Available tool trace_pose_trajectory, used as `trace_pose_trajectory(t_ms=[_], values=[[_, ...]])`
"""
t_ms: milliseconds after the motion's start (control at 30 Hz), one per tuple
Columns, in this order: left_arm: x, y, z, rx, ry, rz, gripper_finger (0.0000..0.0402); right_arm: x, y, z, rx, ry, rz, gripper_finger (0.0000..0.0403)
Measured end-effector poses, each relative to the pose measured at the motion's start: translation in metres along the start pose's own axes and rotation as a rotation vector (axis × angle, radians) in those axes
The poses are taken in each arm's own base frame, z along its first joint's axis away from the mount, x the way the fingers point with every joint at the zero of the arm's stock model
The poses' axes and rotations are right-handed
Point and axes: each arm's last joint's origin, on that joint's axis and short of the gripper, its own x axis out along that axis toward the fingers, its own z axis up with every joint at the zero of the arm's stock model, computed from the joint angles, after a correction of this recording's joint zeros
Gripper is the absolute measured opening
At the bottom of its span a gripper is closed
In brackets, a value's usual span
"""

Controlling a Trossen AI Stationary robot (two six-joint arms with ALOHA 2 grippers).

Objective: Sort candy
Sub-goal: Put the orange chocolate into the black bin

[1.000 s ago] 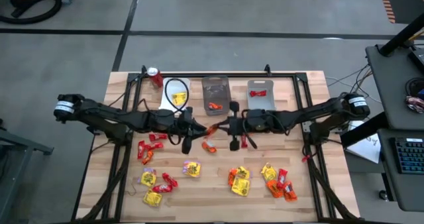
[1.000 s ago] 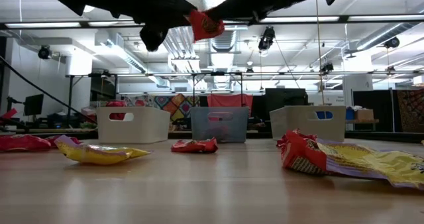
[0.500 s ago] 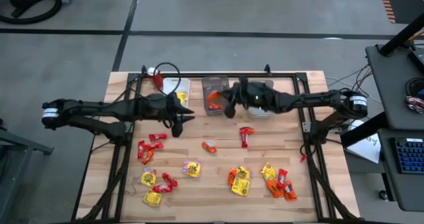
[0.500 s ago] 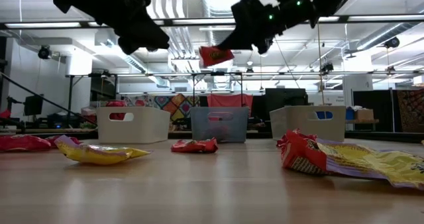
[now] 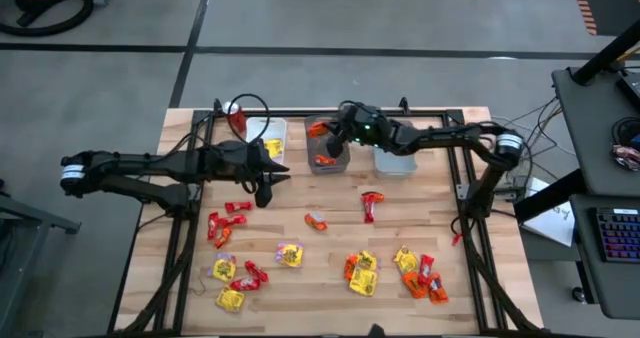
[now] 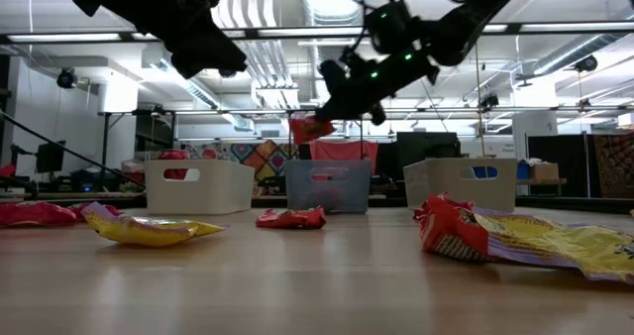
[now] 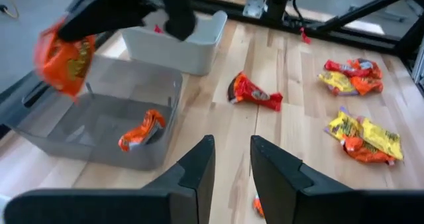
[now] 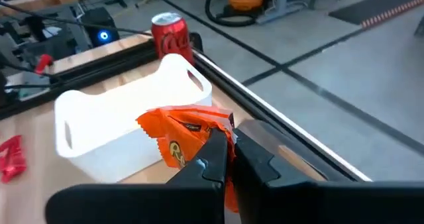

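Observation:
My right gripper (image 5: 326, 134) is shut on an orange candy packet (image 6: 310, 129) and holds it over the grey middle bin (image 5: 326, 156), which has one orange packet (image 7: 140, 130) in it. My left gripper (image 7: 232, 174) is open and empty above the table's middle left (image 5: 268, 181). A white bin (image 5: 266, 138) with a yellow packet stands left of the grey one. Another white bin (image 5: 393, 144) with a red packet stands to its right. Several yellow, orange and red packets (image 5: 361, 273) lie flat on the near half of the table. My right gripper pinches the orange packet between its two fingers at one edge (image 8: 207, 130). The fingers reach in from the table's right, slanting down. The packet (image 7: 63, 58) is lifted clear and hangs below and beside the fingertips, above the grey bin's rim.
A red soda can (image 5: 235, 116) stands at the far edge beside the left white bin. A red packet (image 5: 372, 206) and a small orange one (image 5: 315, 221) lie mid-table. A black frame runs along the table's far edge and sides.
My right gripper has carried the orange packet from the table's middle, where both grippers met, toward the far edge and down over the grey bin. My left gripper has drawn back toward the table's left.

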Motion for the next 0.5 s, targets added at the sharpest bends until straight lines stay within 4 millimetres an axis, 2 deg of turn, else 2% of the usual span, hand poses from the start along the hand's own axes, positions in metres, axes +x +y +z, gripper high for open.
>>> trace_pose_trajectory(t_ms=[233, 500], values=[[-0.002, 0.002, -0.013, -0.045, 0.139, 0.025, 0.0077, 0.031, -0.003, -0.003, -0.058, 0.204, -0.163, 0.0009], [-0.007, 0.002, -0.034, -0.131, 0.348, 0.068, 0.0077, 0.04, -0.002, 0.001, -0.069, 0.247, -0.177, 0.0009]])
